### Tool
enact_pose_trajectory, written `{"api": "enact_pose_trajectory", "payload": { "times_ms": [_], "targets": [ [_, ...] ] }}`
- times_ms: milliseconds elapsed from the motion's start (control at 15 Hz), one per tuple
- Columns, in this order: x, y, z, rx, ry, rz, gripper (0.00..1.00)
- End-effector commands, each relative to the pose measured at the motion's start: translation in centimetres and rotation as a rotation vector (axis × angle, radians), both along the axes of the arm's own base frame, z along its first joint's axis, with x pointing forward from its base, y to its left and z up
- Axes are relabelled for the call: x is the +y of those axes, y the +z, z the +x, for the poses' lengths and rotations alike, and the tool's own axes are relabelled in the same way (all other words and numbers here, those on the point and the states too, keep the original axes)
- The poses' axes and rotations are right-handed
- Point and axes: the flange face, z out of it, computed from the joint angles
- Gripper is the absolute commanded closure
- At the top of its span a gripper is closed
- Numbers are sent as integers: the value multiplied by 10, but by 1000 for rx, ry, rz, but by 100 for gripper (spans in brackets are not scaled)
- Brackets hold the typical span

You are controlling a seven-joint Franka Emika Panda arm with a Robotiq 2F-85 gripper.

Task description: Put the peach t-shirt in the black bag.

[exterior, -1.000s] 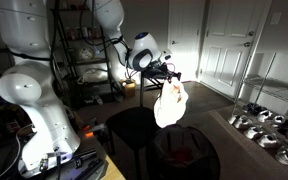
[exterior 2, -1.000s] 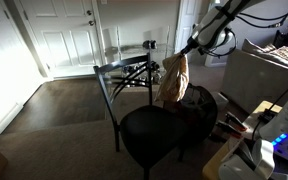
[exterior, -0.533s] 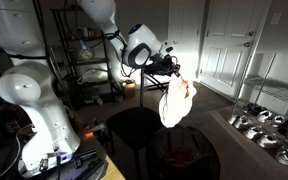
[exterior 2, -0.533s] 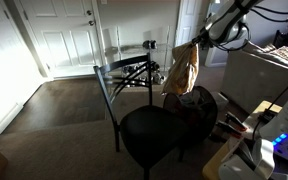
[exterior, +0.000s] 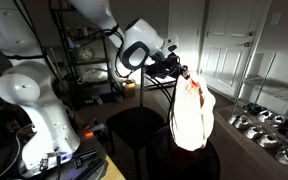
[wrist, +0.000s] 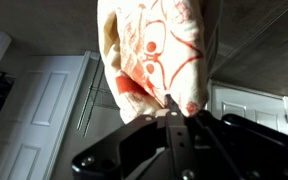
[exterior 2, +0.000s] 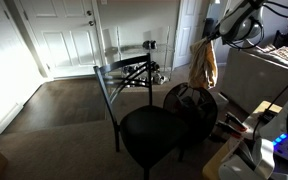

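The peach t-shirt [exterior: 192, 112] hangs from my gripper [exterior: 184, 76], a pale cloth with red print. It also shows in the other exterior view [exterior 2: 204, 64] and fills the top of the wrist view [wrist: 159, 45]. My gripper [wrist: 170, 102] is shut on the shirt's top edge, high in the air. The black bag [exterior 2: 189, 103] stands open on the floor beside the black chair [exterior 2: 154, 135]; the shirt hangs above it. In an exterior view the bag [exterior: 186, 160] sits just under the shirt's lower edge.
A black metal rack [exterior 2: 129, 72] stands behind the chair. White doors [exterior 2: 66, 38] line the far wall. A wire shelf with shoes [exterior: 264, 125] stands at one side. My white robot base [exterior: 39, 110] and a cluttered shelf [exterior: 89, 55] are nearby.
My gripper has carried the shirt sideways and higher, from beside the chair to over the bag. The shirt now hangs longer and more spread out.
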Motion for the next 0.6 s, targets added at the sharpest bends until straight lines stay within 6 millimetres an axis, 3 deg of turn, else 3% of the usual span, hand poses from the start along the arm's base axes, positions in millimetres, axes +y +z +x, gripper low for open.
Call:
{"api": "enact_pose_trajectory", "payload": {
  "times_ms": [0, 533],
  "targets": [
    [8, -14, -7, 12, 14, -16, 98],
    [26, -75, 5, 117, 18, 35, 98]
  ]
}}
